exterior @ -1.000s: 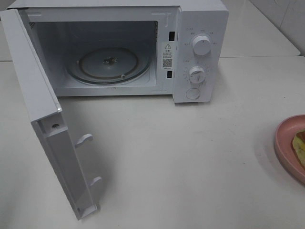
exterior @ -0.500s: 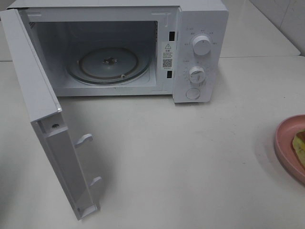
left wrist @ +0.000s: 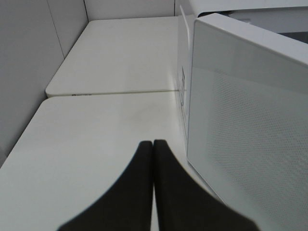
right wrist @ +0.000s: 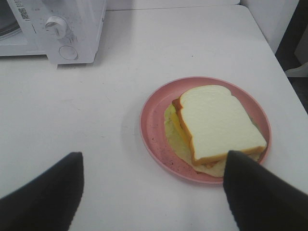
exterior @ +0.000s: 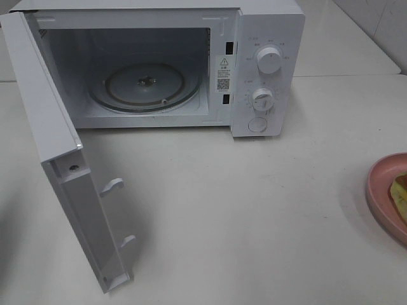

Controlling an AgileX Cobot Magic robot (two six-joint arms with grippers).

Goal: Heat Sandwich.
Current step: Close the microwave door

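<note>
Left end effector pinched closed, empty; right end effector spread wide near the sandwich.

Sandwich: lies flat on the pink plate, white bread slice on top, yellow and pale green filling showing along its edges; a crust line runs round the upper slice.
Plate: round, pink, resting on the white table, dark specks on its bare inner surface beside the sandwich.
Right gripper: two dark fingers set wide apart, nothing between them; one fingertip overlaps the plate's rim near the sandwich's corner, whether touching cannot be told.
Microwave: white, well apart from the plate; a control knob and a round button below it show.
Table: white, bare between microwave and plate.
</note>
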